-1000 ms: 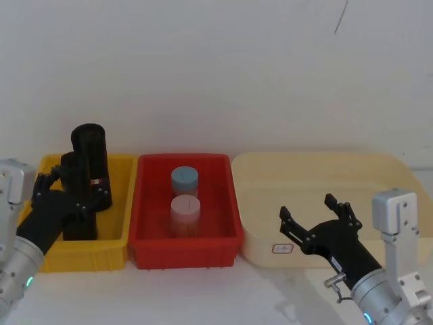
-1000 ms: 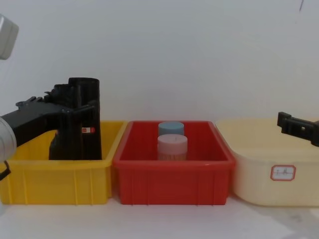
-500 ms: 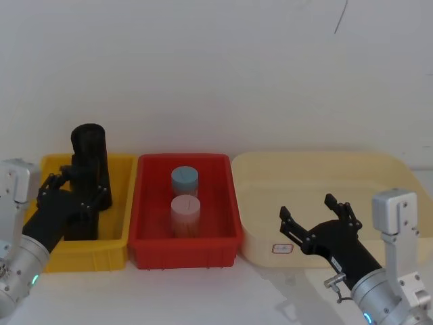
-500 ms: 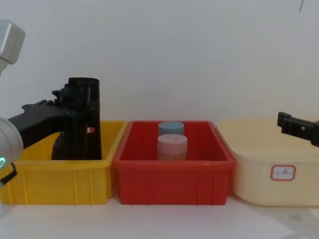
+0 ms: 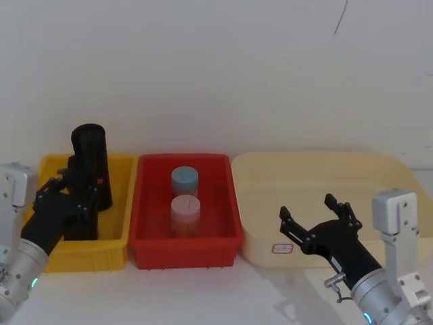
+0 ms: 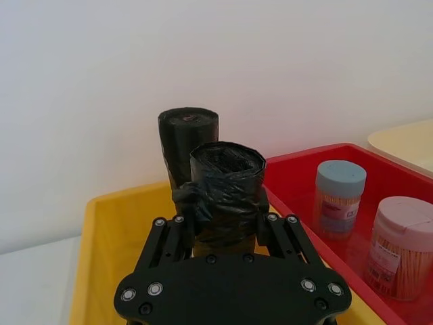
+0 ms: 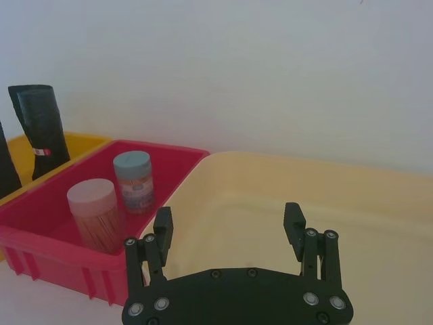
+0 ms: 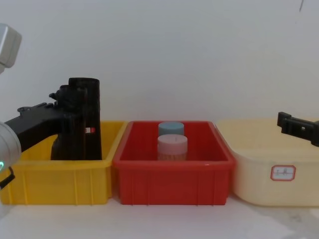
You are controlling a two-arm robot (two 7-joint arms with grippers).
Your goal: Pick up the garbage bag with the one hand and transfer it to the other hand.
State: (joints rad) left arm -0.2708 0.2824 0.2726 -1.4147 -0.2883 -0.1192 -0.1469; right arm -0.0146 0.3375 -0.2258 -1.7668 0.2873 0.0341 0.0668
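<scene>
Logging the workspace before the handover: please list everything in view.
yellow bin: one, yellow, robot's left
red bin: one, red, middle
cream bin: one, cream, robot's right
garbage bag: one, plain black, upright in yellow bin, front
labelled roll: one, black with red-and-white band, upright behind it
blue-lidded jar: one, blue lid, red bin, rear
pink-lidded jar: one, pink lid, red bin, front
left pincer: one, black, closing on garbage bag
right pincer: one, black, open, by cream bin's front
</scene>
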